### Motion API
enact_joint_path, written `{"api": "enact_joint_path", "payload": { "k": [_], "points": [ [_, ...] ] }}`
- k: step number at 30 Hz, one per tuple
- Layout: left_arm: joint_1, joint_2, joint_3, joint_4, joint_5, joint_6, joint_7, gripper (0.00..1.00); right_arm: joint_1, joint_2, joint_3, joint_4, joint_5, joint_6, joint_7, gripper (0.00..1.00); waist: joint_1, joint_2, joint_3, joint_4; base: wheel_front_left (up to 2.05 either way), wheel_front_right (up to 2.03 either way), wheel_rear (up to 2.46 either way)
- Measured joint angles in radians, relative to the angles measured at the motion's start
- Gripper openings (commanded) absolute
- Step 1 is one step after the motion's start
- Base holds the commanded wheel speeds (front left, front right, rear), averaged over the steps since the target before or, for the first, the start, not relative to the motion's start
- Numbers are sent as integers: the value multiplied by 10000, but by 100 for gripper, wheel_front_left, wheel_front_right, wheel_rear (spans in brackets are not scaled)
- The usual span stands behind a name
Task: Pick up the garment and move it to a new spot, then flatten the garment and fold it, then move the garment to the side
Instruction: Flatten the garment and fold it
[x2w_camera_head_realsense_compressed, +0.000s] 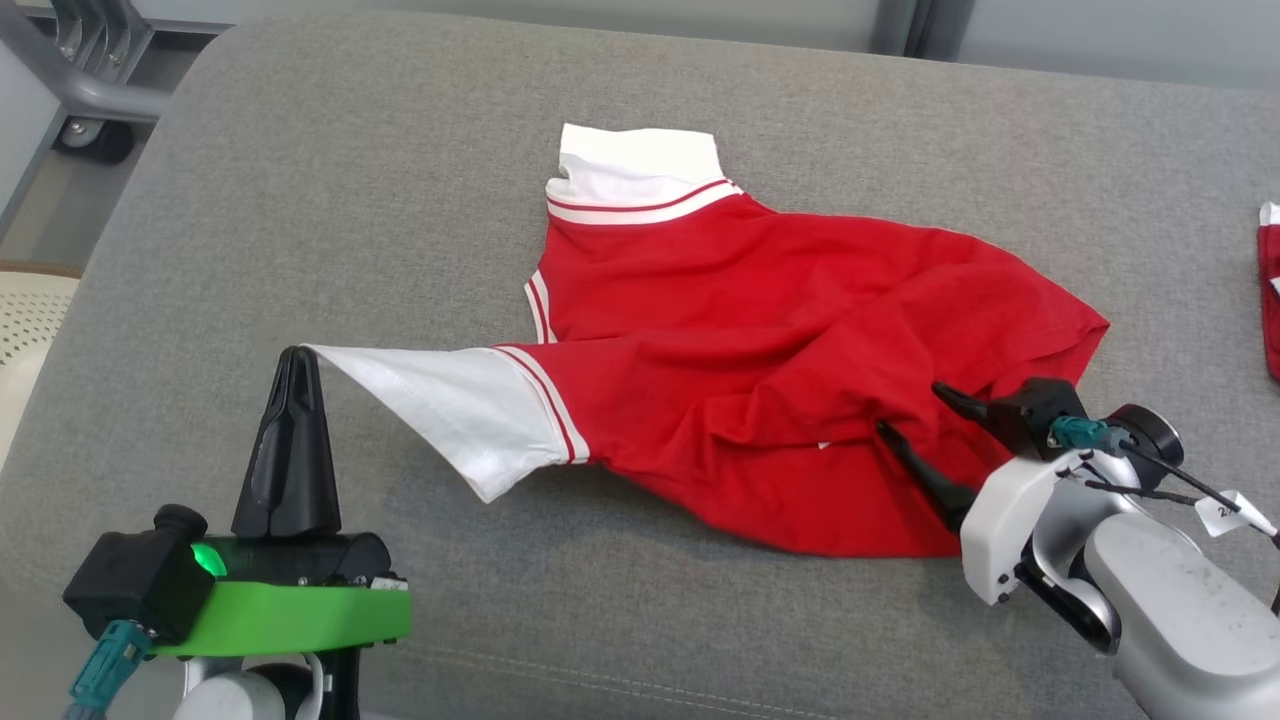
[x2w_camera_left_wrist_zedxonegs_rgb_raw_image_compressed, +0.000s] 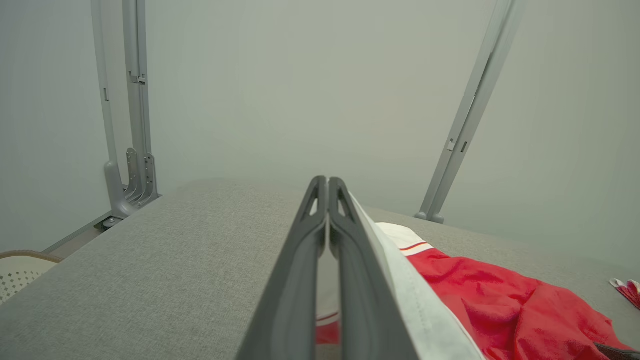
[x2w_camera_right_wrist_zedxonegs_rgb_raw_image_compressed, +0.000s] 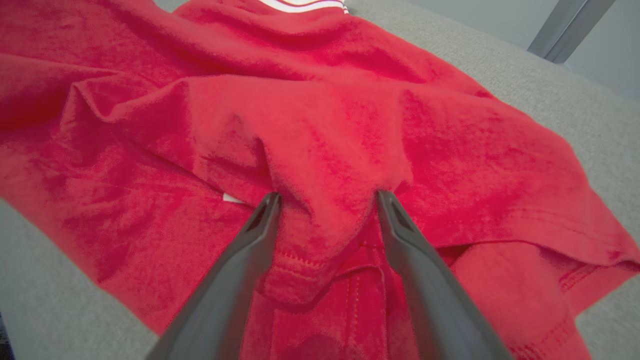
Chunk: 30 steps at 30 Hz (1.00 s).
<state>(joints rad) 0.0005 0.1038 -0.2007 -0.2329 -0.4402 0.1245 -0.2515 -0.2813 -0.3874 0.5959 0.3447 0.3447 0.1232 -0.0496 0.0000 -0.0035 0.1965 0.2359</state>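
Note:
The garment (x2w_camera_head_realsense_compressed: 760, 330) is a red shirt with white, red-striped sleeves, lying crumpled on the grey cushioned surface (x2w_camera_head_realsense_compressed: 350, 200). My left gripper (x2w_camera_head_realsense_compressed: 296, 352) is shut on the tip of the near white sleeve (x2w_camera_head_realsense_compressed: 440, 400), which is pulled taut and lifted off the surface. In the left wrist view the closed fingers (x2w_camera_left_wrist_zedxonegs_rgb_raw_image_compressed: 327, 182) pinch the white sleeve edge (x2w_camera_left_wrist_zedxonegs_rgb_raw_image_compressed: 400, 280). My right gripper (x2w_camera_head_realsense_compressed: 912, 410) stands open at the shirt's lower right hem. In the right wrist view its two fingers (x2w_camera_right_wrist_zedxonegs_rgb_raw_image_compressed: 325, 200) straddle a raised fold of red cloth (x2w_camera_right_wrist_zedxonegs_rgb_raw_image_compressed: 330, 175).
A second red and white cloth (x2w_camera_head_realsense_compressed: 1270, 280) peeks in at the right edge. A grey metal frame with a caster (x2w_camera_head_realsense_compressed: 90, 100) stands at the back left. A pale perforated seat (x2w_camera_head_realsense_compressed: 25, 330) lies left of the surface.

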Motion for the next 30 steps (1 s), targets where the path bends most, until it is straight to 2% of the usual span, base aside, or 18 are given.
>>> {"api": "enact_joint_path", "payload": {
  "k": [1,4,11,18,19,20,21,22,30],
  "points": [
    [0,-8,-6,0,0,0,0,0,-110,-25,33,109,-19,0,92,45,0,0,18,57,0,0,0],
    [1,-33,-12,-2,0,0,0,0,-473,-199,40,383,-65,2,288,0,0,0,66,228,0,0,0],
    [1,-176,-4,8,0,0,0,0,-1858,-849,-322,750,-397,12,523,0,0,0,121,543,0,0,0],
    [1,-188,-38,59,0,0,0,0,-3198,-1298,-842,1145,-449,12,686,0,0,0,136,563,0,0,0],
    [1,-190,-67,77,0,0,0,0,-3317,-1296,-867,1235,-445,12,759,7,0,0,146,554,0,0,0],
    [2,-192,-90,79,0,0,0,0,-3433,-1279,-859,1321,-445,12,844,37,0,0,160,538,0,0,0],
    [1,-192,-140,82,0,0,0,0,-3528,-1256,-851,1406,-430,12,874,94,0,0,181,518,0,0,0],
    [1,-194,-213,104,0,0,0,0,-3604,-1229,-832,1484,-397,12,897,100,0,0,203,497,0,0,0],
    [0,-224,-316,299,0,-10,0,0,-3774,-1175,-984,2054,-157,12,756,100,0,0,343,160,0,0,0]
  ]
}}
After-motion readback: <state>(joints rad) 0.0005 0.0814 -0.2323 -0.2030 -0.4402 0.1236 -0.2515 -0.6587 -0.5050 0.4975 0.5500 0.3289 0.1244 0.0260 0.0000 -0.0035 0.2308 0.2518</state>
